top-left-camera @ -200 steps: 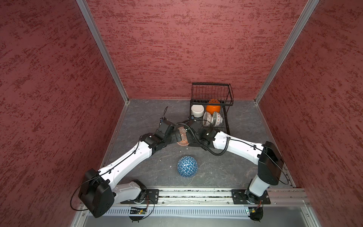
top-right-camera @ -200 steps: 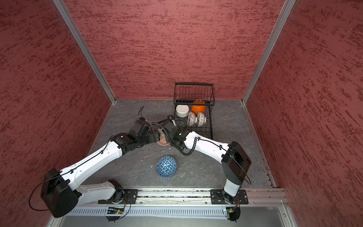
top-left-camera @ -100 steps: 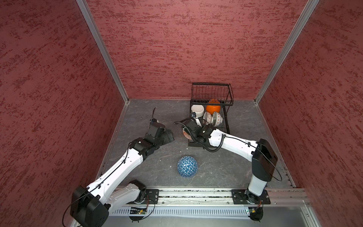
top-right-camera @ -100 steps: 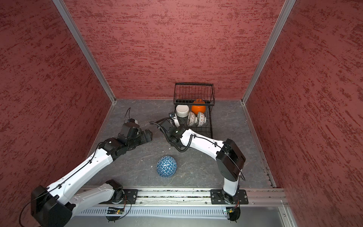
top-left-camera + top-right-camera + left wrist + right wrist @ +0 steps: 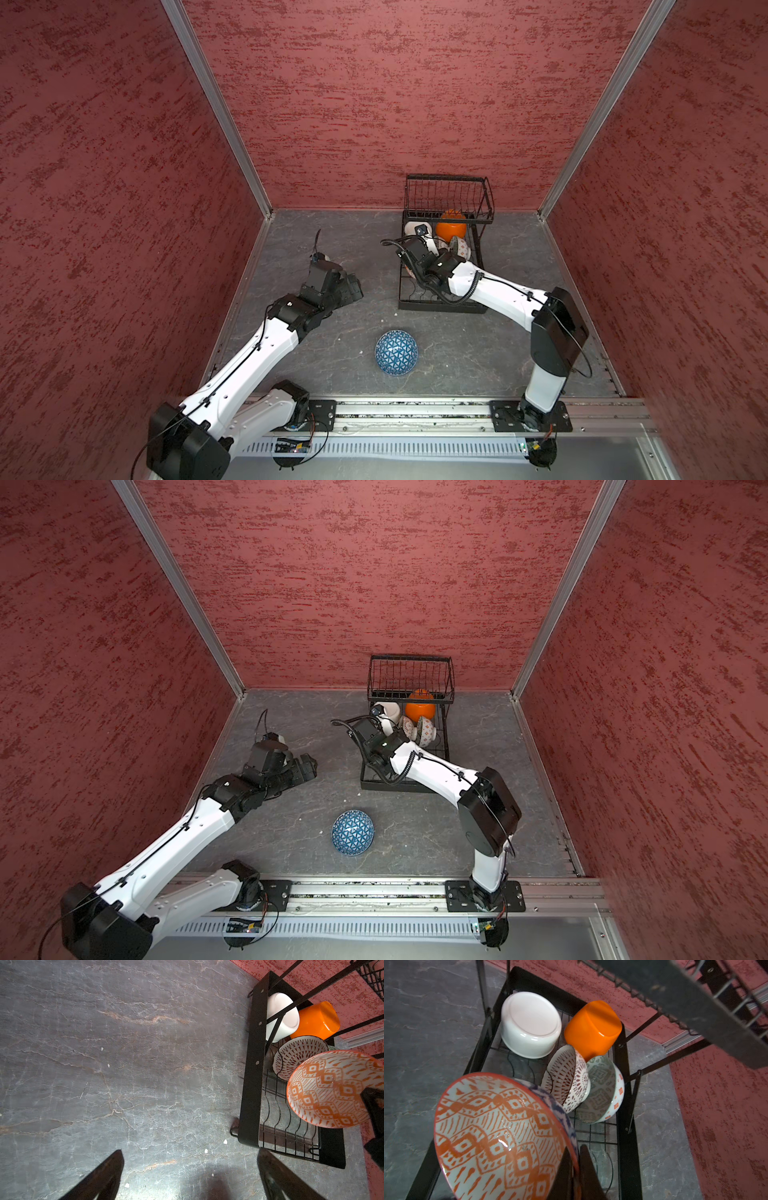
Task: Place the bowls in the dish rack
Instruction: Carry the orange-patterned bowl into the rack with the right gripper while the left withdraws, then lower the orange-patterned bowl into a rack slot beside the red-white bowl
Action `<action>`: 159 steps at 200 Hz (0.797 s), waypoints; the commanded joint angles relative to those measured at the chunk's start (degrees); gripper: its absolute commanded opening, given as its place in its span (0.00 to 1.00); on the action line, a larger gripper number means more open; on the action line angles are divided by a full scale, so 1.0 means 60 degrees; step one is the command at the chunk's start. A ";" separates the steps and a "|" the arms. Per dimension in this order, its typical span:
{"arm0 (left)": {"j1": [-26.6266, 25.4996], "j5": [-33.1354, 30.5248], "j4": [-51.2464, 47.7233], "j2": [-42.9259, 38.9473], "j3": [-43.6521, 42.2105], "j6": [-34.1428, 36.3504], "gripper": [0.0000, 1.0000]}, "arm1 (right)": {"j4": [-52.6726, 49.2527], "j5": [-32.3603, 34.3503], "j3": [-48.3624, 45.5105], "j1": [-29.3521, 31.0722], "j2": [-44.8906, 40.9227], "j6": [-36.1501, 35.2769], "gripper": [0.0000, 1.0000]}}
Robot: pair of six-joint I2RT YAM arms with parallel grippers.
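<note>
My right gripper (image 5: 576,1159) is shut on the rim of an orange-and-white patterned bowl (image 5: 500,1132), held tilted over the near part of the black wire dish rack (image 5: 440,306). Farther back in the rack sit a white bowl (image 5: 529,1022), an orange bowl (image 5: 593,1026), a red-brown patterned bowl (image 5: 566,1078) and a grey-green patterned bowl (image 5: 602,1088). A blue triangle-patterned bowl (image 5: 396,353) stands upright on the table in front of the rack. My left gripper (image 5: 190,1153) hangs open and empty over bare table, left of the rack (image 5: 252,1084).
The rack's raised upper basket (image 5: 446,195) overhangs its back half, close above the orange bowl. Red walls (image 5: 124,208) close in the left, back and right sides. A metal rail (image 5: 415,415) carrying both arm bases runs along the front edge.
My left gripper has pulled back to the left, away from the patterned bowl. My right gripper has carried that bowl rightward and back, over the rack.
</note>
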 commanded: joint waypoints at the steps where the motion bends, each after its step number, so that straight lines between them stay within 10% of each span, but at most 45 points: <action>1: 0.0143 0.0183 0.0118 -0.0220 -0.0228 0.0199 1.00 | 0.0624 0.0660 0.0345 -0.0181 0.0047 -0.0298 0.00; 159: 0.1006 0.1521 0.0981 -0.0480 -0.0865 0.0448 1.00 | 0.1793 0.2210 0.1705 -0.0424 0.1966 -0.1969 0.00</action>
